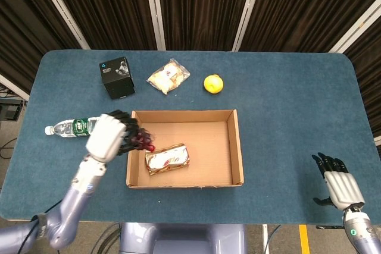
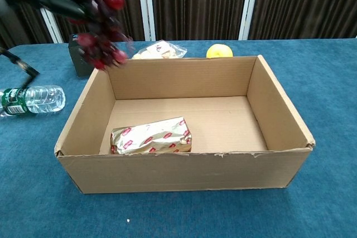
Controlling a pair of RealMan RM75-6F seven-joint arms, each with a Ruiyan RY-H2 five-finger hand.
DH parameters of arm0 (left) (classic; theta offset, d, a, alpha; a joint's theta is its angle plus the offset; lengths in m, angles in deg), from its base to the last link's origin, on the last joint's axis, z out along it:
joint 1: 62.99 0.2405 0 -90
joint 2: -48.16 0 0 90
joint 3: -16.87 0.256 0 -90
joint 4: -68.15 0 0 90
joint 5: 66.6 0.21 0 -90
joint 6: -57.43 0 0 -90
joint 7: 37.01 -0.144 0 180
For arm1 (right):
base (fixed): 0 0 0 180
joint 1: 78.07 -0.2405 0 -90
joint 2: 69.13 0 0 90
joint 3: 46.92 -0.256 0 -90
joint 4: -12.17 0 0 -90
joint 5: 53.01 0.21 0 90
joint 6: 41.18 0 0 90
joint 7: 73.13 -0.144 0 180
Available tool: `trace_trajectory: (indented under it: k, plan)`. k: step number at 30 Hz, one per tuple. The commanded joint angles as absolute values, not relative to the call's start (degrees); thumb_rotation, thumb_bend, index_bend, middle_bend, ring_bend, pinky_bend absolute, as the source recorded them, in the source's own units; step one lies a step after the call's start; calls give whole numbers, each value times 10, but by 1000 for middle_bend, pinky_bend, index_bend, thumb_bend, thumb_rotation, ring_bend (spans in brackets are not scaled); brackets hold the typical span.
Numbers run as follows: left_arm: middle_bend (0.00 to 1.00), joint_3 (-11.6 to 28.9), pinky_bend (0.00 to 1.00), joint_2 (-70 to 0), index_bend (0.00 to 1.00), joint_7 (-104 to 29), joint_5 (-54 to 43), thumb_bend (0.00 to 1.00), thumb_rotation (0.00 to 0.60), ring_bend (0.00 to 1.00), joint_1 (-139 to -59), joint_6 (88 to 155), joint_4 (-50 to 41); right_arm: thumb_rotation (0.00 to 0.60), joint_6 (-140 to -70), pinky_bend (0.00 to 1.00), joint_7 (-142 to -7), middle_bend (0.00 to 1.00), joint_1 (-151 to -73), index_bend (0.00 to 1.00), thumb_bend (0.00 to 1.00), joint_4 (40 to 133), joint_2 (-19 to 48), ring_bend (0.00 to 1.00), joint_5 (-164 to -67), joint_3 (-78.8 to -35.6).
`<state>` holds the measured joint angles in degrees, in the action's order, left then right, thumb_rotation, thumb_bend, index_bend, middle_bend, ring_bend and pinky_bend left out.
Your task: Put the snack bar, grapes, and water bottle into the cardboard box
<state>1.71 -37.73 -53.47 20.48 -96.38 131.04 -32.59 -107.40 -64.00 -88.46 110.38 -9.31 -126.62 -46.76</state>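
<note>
Grapes (image 1: 141,141), dark red bunch, gripped in left robot hand (image 1: 107,136), held in air over left wall of box (image 1: 238,147). Snack bar (image 1: 168,159) lies inside box, front left. Bottle (image 1: 70,127) on its side on blue worktop (image 1: 286,105), left of box. Right robot hand (image 1: 338,184) empty, fingers spread, near worktop's front right edge.
</note>
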Motion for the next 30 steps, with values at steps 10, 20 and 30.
trace_trajectory:
  k: [10,20,30]
  plan:
    - [0,70,115,-304,0,-600,62,0,600,0,-1002,1128,-388,600,-1083,0,-653,0,-877,0,8,1097,-101,0,-1274,-465]
    - [0,93,84,-183,0,-501,109,0,600,0,-954,1160,-468,600,-1081,0,-615,0,-881,0,12,1101,-85,0,-1264,-464]
    - [0,119,94,-101,0,-408,143,0,600,0,-841,1305,-378,600,-1077,0,-598,0,-883,0,12,1108,-78,0,-1265,-460]
